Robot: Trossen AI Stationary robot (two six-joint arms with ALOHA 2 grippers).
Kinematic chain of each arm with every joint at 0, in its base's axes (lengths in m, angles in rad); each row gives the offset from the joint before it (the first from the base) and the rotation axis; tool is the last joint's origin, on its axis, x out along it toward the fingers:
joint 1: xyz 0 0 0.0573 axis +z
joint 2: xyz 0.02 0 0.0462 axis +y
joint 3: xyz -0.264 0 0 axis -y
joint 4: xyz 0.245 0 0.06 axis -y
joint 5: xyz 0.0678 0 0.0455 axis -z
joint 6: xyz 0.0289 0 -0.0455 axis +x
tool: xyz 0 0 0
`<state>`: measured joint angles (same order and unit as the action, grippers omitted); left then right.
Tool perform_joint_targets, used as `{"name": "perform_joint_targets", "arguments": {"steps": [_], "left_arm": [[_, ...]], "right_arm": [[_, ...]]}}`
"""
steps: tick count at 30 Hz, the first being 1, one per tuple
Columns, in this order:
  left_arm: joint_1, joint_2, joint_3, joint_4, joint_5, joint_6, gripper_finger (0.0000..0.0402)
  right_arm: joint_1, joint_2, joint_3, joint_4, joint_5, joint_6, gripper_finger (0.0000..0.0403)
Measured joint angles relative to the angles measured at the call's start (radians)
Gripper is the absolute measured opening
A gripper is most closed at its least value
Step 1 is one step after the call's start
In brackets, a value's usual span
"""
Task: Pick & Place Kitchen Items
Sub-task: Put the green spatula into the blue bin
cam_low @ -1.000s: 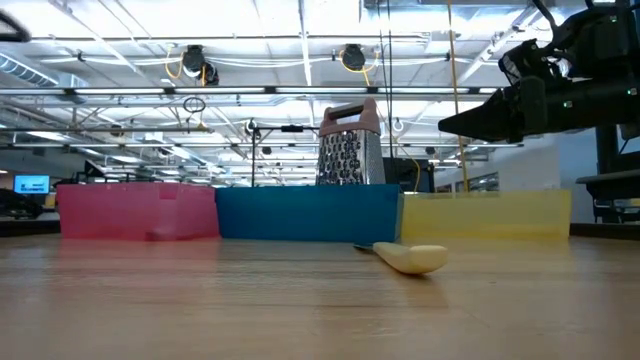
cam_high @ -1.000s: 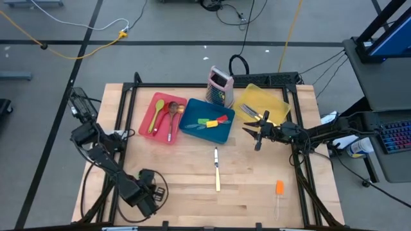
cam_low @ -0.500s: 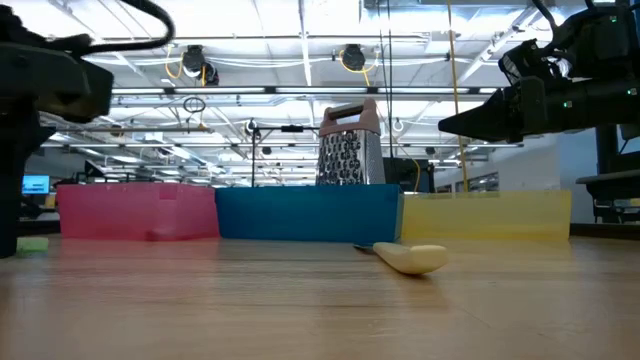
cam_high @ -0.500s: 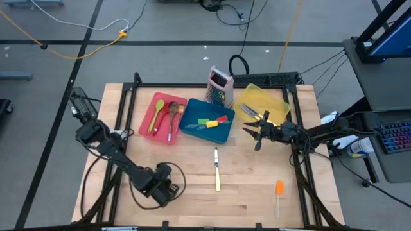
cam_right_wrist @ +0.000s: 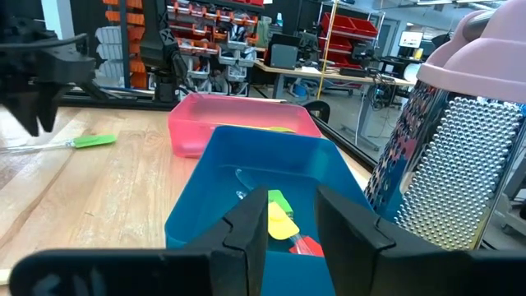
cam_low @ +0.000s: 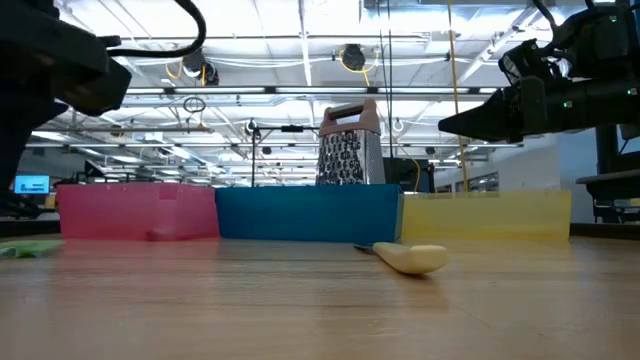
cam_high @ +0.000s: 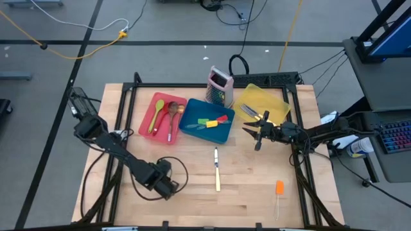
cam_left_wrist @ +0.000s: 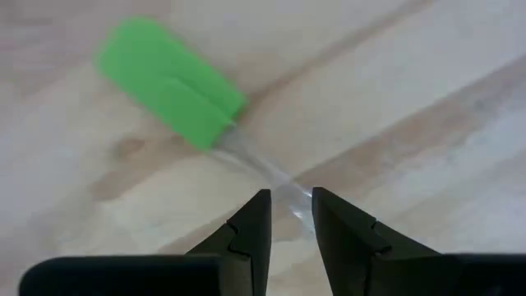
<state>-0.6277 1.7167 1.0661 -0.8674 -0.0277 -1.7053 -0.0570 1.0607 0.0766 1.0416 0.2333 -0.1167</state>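
A green spatula [cam_left_wrist: 168, 82] with a clear handle [cam_left_wrist: 263, 173] lies flat on the wood near the table's near-left part. It also shows in the right wrist view [cam_right_wrist: 90, 141] and the low view [cam_low: 25, 250]. My left gripper [cam_high: 168, 187] [cam_left_wrist: 289, 210] hovers just over it, pointing down and narrowly open, one finger on each side of the clear handle. My right gripper [cam_high: 255, 137] [cam_right_wrist: 292, 205] waits open in the air by the yellow tray's near-left corner. A pale-handled knife [cam_high: 217, 171] and an orange spatula [cam_high: 279, 188] lie on the bare table.
Three trays stand in a row at the far side: red [cam_high: 146, 122] with spoons, blue [cam_high: 221, 135] with spatulas, yellow [cam_high: 273, 99] with metal cutlery. A box grater [cam_high: 219, 86] stands upright behind the blue tray. Bare wood stretches along the near half.
My left arm has swung from the near-left corner toward the table's right and a little toward the far edge, coming over the green spatula, with the larger move in the first half second. The right arm has kept still.
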Motion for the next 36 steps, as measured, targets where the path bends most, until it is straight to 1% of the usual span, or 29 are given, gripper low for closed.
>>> {"name": "perform_joint_targets", "arguments": {"steps": [4,9,12,17,22,27,33,36], "left_arm": [[0.001,-0.001,-0.002,-0.123,-0.002,-0.039,0.0109],[0.023,-0.002,-0.018,-0.176,0.01,-0.029,0.016],[0.048,-0.003,-0.038,-0.167,0.007,-0.028,0.0199],[0.109,-0.003,-0.064,-0.098,0.0,-0.028,0.0261],[0.162,-0.003,-0.066,-0.067,0.0,-0.032,0.0304],[0.178,0.001,-0.066,-0.053,0.003,-0.053,0.0313],[0.161,0.005,-0.066,-0.064,0.034,-0.128,0.0301],[0.143,0.004,-0.071,-0.062,0.033,-0.169,0.0295]], "right_arm": [[0.0,0.0,0.0,0.0,0.0,0.0,0.0093],[0.0,0.0,0.0,0.0,0.0,0.0,0.0093],[0.0,0.0,0.0,0.0,0.0,0.0,0.0093],[0.0,0.0,0.0,-0.001,0.0,0.001,0.0093],[0.0,0.0,0.0,-0.001,0.0,0.001,0.0093],[0.0,0.0,0.0,-0.018,0.0,0.001,0.0093],[0.0,0.0,0.0,-0.048,0.0,0.027,0.0093],[0.0,0.0,0.0,-0.052,-0.001,0.032,0.0093]]}}
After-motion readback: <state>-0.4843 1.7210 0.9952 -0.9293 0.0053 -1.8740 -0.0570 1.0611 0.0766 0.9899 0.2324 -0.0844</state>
